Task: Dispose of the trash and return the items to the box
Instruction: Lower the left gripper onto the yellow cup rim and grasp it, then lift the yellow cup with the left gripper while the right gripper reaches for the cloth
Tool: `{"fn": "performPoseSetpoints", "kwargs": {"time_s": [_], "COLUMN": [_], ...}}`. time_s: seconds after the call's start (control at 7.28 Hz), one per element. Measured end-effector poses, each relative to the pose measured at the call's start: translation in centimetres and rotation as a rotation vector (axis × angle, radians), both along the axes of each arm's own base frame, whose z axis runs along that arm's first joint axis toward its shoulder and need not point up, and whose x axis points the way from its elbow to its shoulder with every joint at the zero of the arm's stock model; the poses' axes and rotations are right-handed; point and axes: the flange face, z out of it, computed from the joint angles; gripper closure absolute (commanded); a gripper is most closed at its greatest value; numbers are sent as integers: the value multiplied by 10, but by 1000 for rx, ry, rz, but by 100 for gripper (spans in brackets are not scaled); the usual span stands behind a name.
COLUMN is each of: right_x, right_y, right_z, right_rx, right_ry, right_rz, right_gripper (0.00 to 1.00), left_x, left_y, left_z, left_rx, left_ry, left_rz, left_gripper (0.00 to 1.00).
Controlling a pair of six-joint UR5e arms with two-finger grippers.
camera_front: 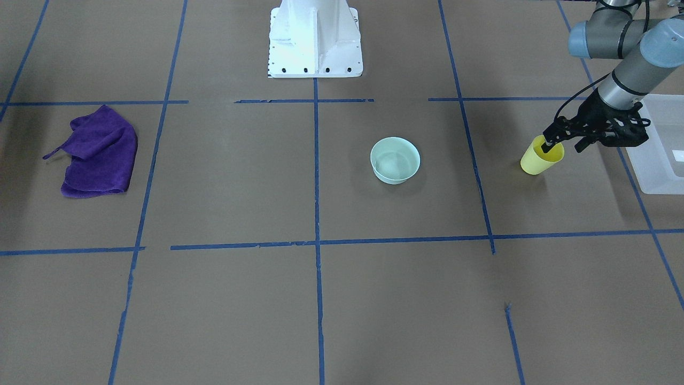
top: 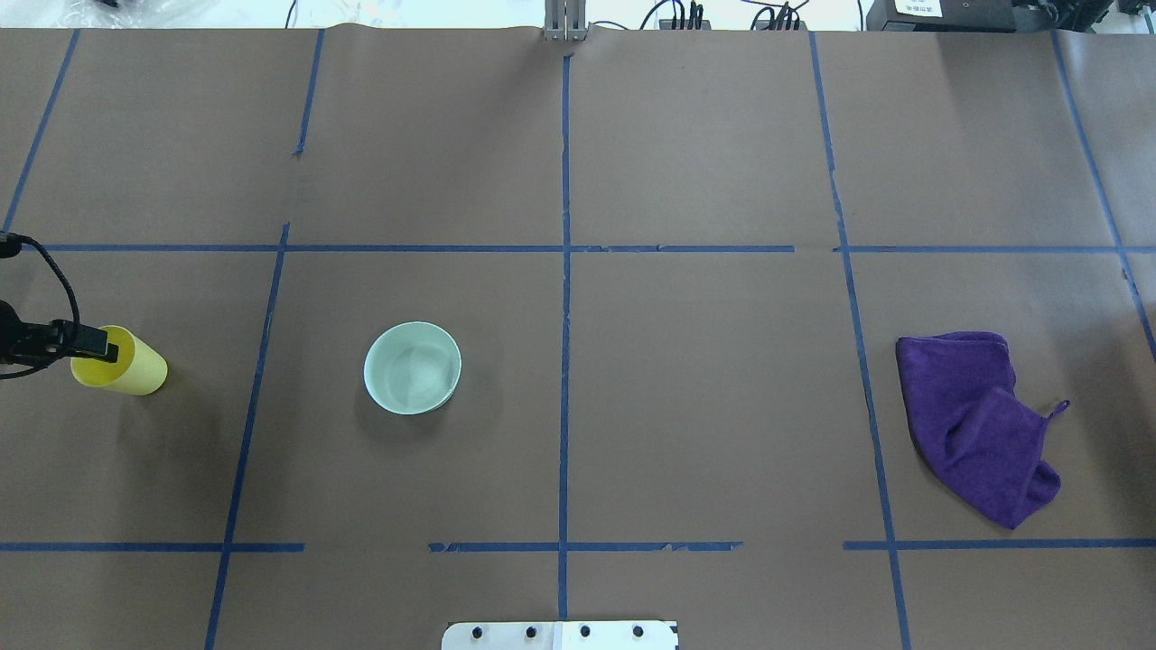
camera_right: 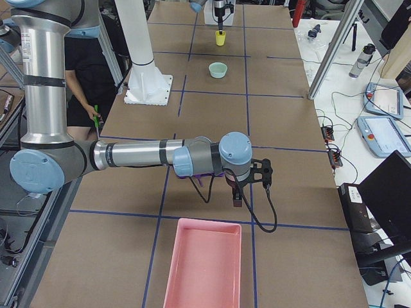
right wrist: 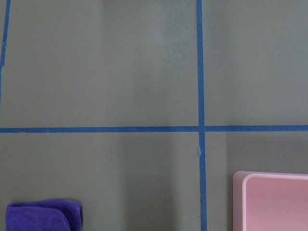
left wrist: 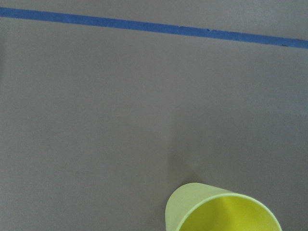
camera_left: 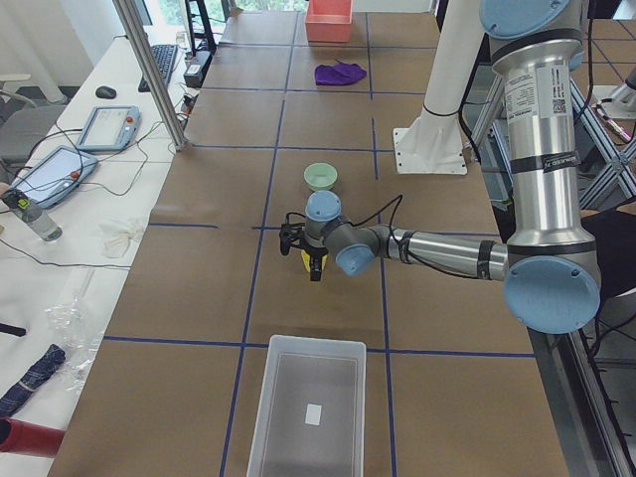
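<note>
The yellow cup point(camera_front: 536, 162) stands upright on the brown paper at my left side. It also shows in the overhead view point(top: 131, 367) and the left wrist view point(left wrist: 219, 211). My left gripper point(camera_front: 551, 143) is just starting to close on the cup's rim, one finger inside and one outside. The box point(camera_front: 661, 155), a frosted translucent bin, stands just beyond the gripper and looks empty in the left view point(camera_left: 309, 405). My right gripper point(camera_right: 237, 196) hangs low over the table near a purple cloth; it is open.
A mint green bowl point(camera_front: 395, 160) stands upright near the middle of the table. The purple cloth point(camera_front: 99, 152) lies crumpled at my right side. A pink tray point(camera_right: 202, 269) sits at the right end. The white robot base point(camera_front: 315, 40) is at the back centre.
</note>
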Motion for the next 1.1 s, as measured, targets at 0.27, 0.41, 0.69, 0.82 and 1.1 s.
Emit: {"fn": "performPoseSetpoints", "kwargs": {"time_s": [0.27, 0.41, 0.69, 0.82, 1.1], "right_x": [-1, -2, -5, -8, -27], "right_y": [-4, -7, -9, -9, -12], "right_z": [-4, -8, -10, -11, -13], "right_rx": [7, 13, 13, 13, -5], "right_ry": [7, 9, 3, 0, -1], "right_rz": [0, -3, -8, -12, -30], "right_gripper": [0, 0, 0, 0, 0], "left_x": [2, 1, 1, -2, -17], "left_y": [-1, -2, -4, -3, 1], "left_z": [1, 2, 0, -9, -38], "left_rx": [6, 16, 26, 33, 23], "left_ry": [-12, -25, -30, -16, 70], "left_rz": [-9, -22, -35, -34, 0], "left_gripper": [100, 100, 100, 100, 100]}}
